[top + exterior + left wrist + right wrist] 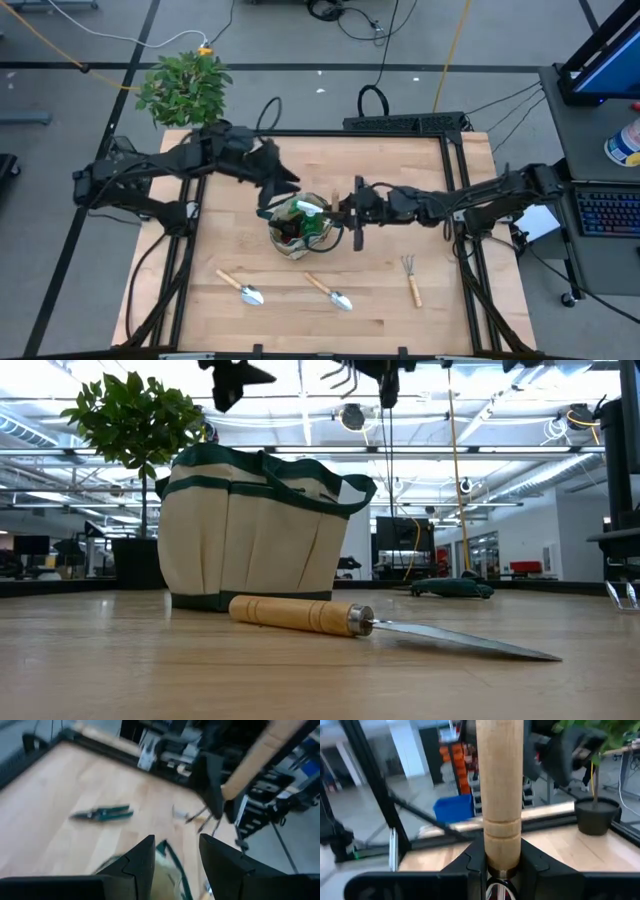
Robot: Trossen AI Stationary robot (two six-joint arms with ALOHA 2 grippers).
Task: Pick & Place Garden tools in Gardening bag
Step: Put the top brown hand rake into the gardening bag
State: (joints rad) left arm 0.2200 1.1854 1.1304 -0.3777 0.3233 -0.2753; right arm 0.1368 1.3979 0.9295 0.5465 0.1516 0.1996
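The right claw (502,870) is clenched on the wooden handle of a fork rake (500,785), held just beside the gardening bag (300,228) at the middle of the counter (400,170). I judge the rake should come over the bag mouth, prongs down, before it is let go. The left claw (176,857) hovers above the bag, released and holding nothing. The left wrist and low views show the pruning shears (102,813) on the counter. The high view shows two trowels (240,285) (328,291) and another fork rake (412,281) waiting.
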